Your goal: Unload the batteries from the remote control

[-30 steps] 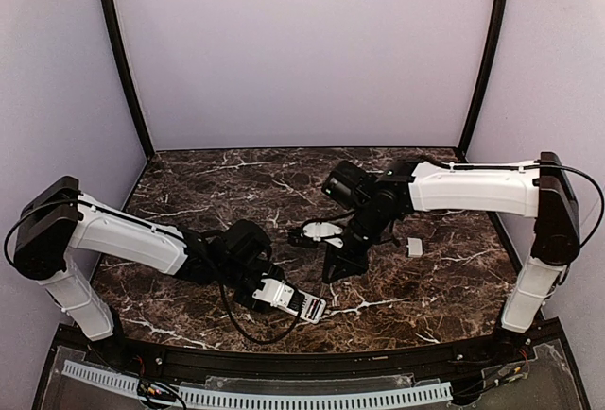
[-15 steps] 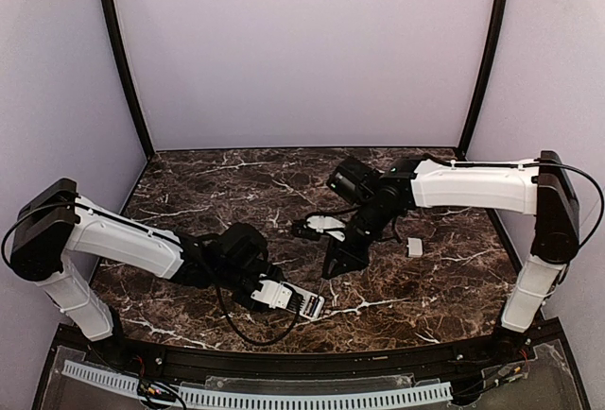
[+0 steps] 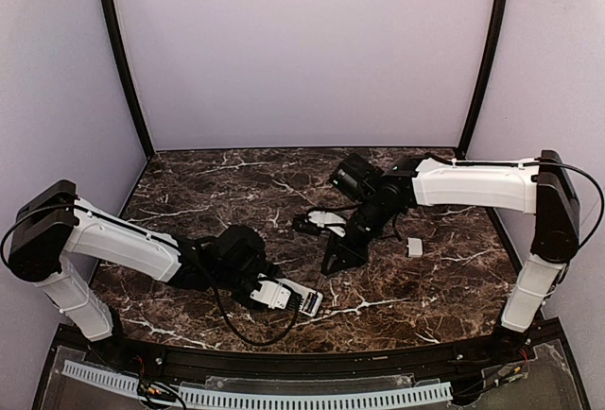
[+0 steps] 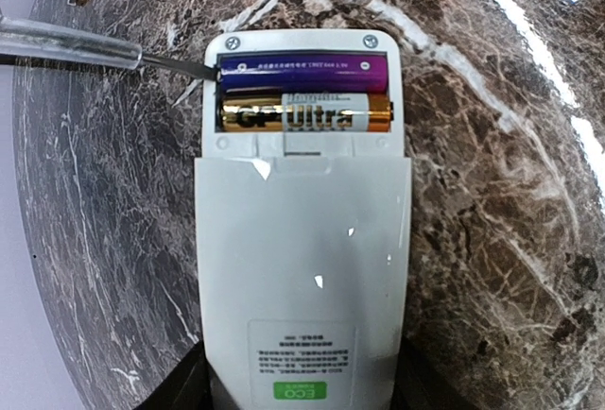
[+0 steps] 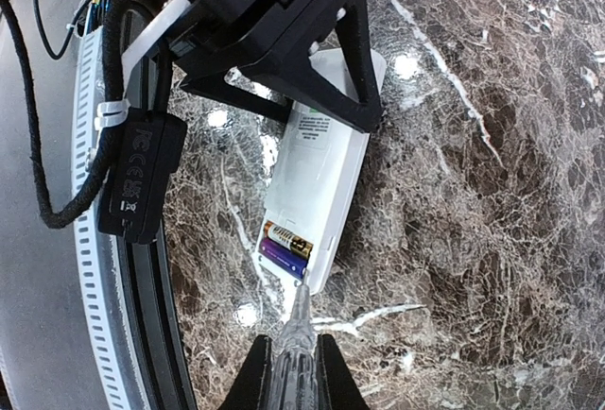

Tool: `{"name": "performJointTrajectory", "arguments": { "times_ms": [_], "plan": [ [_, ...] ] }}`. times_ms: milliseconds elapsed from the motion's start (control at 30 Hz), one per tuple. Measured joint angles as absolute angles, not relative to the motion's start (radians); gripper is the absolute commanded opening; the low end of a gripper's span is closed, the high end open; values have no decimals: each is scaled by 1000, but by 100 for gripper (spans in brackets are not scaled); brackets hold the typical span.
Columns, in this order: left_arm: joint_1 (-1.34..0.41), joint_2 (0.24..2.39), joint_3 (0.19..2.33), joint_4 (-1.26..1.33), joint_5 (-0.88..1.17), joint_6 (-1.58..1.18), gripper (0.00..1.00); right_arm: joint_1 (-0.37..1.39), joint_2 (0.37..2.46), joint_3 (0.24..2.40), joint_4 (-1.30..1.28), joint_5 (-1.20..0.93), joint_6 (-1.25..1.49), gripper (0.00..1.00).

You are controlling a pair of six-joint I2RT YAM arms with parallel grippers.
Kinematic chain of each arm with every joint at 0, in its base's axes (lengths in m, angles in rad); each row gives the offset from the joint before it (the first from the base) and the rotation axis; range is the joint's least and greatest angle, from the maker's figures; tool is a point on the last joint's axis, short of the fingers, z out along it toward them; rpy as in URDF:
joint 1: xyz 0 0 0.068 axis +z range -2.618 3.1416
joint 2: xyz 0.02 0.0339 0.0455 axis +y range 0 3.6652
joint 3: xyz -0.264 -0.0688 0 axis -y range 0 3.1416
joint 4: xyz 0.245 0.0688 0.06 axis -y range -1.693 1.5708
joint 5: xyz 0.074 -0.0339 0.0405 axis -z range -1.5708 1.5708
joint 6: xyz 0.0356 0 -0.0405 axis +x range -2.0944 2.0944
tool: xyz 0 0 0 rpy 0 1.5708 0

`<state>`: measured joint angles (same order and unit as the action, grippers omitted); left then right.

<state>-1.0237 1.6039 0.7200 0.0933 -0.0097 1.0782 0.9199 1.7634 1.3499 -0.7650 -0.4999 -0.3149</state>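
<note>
The remote control (image 4: 302, 268) lies back-up on the marble, and my left gripper (image 4: 302, 386) is shut on its near end. Its battery bay is uncovered and holds a purple battery (image 4: 304, 75) and a gold battery (image 4: 304, 114) side by side. My right gripper (image 5: 296, 377) is shut on a clear-handled screwdriver (image 5: 299, 334). The metal tip (image 4: 203, 68) touches the left end of the purple battery. From above, the remote control (image 3: 295, 298) sits near the front edge, with the right gripper (image 3: 342, 257) just behind it.
A small white squarish plastic piece (image 3: 414, 247) lies on the marble to the right of the right gripper. The table's black front rail (image 5: 151, 316) and a perforated white strip (image 3: 284, 398) run close by the remote. A black cable (image 3: 236, 325) loops from the left wrist.
The left arm has shifted the remote slightly left and back. The right wrist has edged a little toward the back. Both grips are unchanged.
</note>
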Motion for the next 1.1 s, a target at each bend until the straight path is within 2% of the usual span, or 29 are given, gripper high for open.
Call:
{"name": "performJointTrajectory", "arguments": {
  "times_ms": [1100],
  "plan": [
    [-1044, 1602, 639, 281, -175, 1158, 0, 886, 1768, 1350, -715, -532, -260, 0]
  ]
}}
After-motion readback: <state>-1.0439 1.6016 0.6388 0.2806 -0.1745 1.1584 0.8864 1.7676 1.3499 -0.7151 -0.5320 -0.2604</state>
